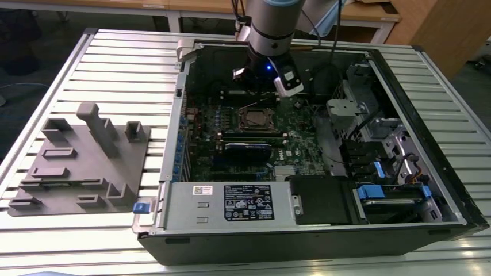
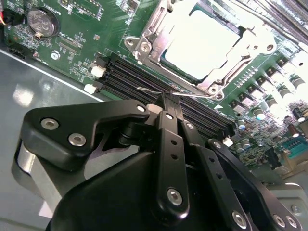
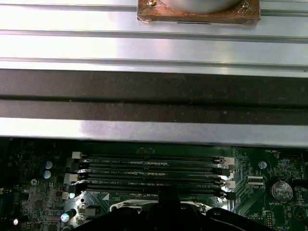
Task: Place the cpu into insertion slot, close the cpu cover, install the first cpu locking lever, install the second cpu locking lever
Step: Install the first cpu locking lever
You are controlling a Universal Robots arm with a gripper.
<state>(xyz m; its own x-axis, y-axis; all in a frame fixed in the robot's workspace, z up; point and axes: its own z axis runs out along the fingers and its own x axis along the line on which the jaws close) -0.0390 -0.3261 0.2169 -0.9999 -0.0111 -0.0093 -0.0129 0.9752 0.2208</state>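
Fingers (image 2: 167,111) at lever (image 2: 195,95) beside memory slots (image 2: 125,79)

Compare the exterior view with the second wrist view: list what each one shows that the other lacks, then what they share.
Exterior view: the grey fixture tray on the slatted table, the whole open case and its labelled power supply. Second wrist view: the gripper shut at a thin wire lever, and a coin cell. Both: the green motherboard and the cpu framed by the cpu cover.

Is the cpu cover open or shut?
Shut: the cpu cover lies flat, framing the cpu in the second wrist view.
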